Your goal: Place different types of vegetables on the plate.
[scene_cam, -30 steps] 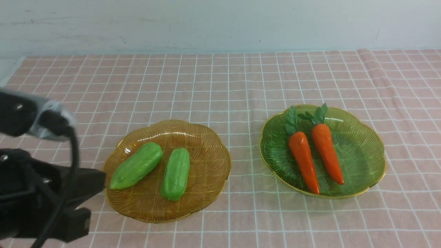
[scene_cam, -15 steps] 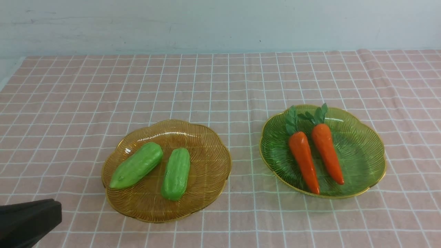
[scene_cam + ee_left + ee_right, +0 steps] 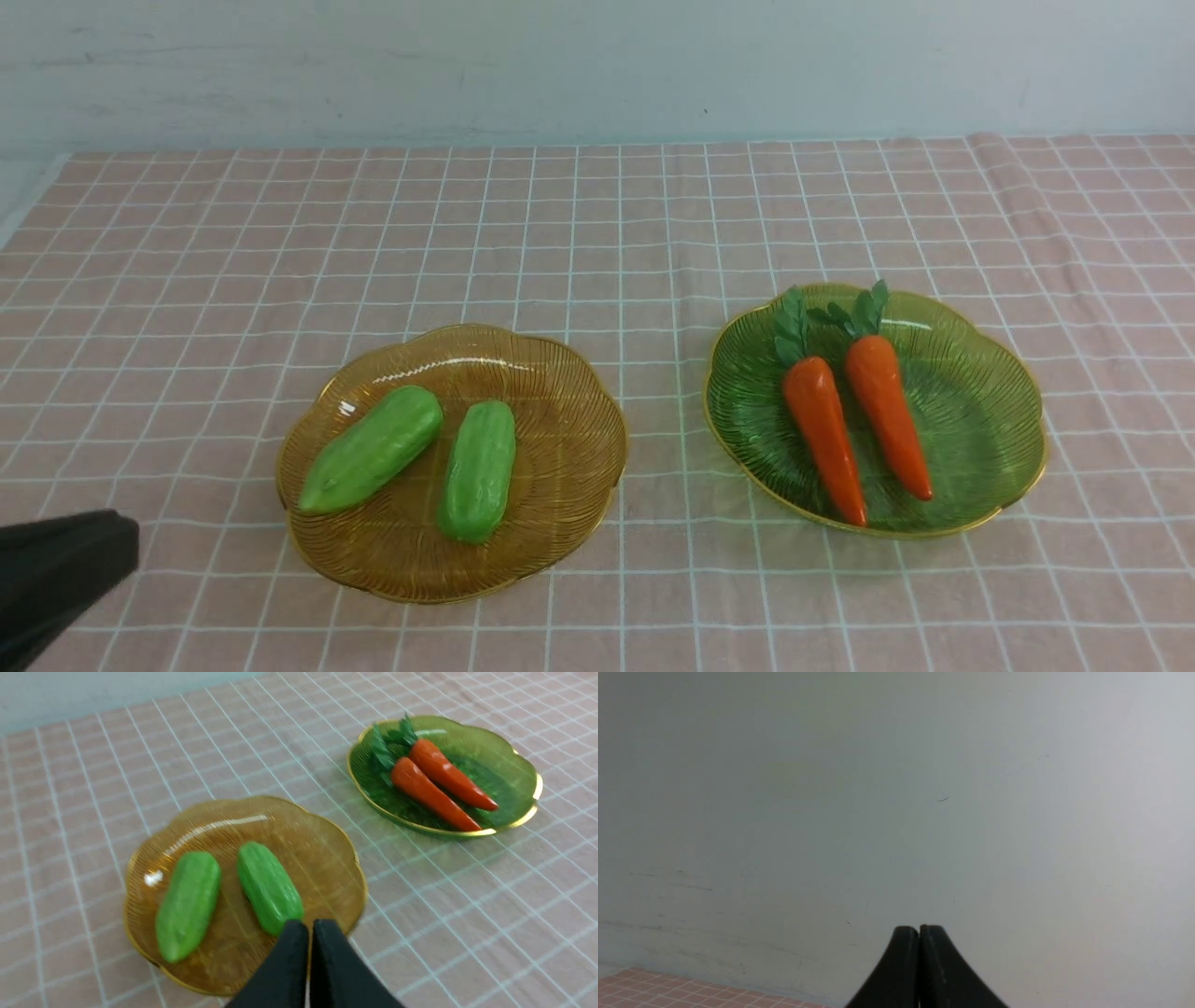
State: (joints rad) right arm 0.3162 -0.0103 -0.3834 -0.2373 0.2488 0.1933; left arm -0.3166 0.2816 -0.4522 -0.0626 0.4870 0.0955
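Two light-green cucumber pieces [image 3: 370,449] [image 3: 478,470] lie on an amber glass plate [image 3: 560,411] left of centre. Two orange carrots [image 3: 822,431] [image 3: 885,407] with green leafy tops lie on a green glass plate [image 3: 980,411] at the right. My left gripper [image 3: 117,532] shows at the bottom left corner, left of the amber plate; in the left wrist view it [image 3: 309,926] is shut and empty, with the cucumbers [image 3: 269,886] [image 3: 188,905] and carrots [image 3: 432,793] ahead. My right gripper [image 3: 919,929] is shut and empty, facing the wall; it is out of the front view.
A pink checked cloth [image 3: 597,224] covers the table up to a pale wall [image 3: 597,65] at the back. The cloth's left edge [image 3: 28,210] shows at the far left. A fold runs along the cloth at the far right [image 3: 1018,187].
My left arm has pulled back down and to the left, out of most of the front view; only its gripper tip remains at the bottom left corner. The vegetables and plates have not moved.
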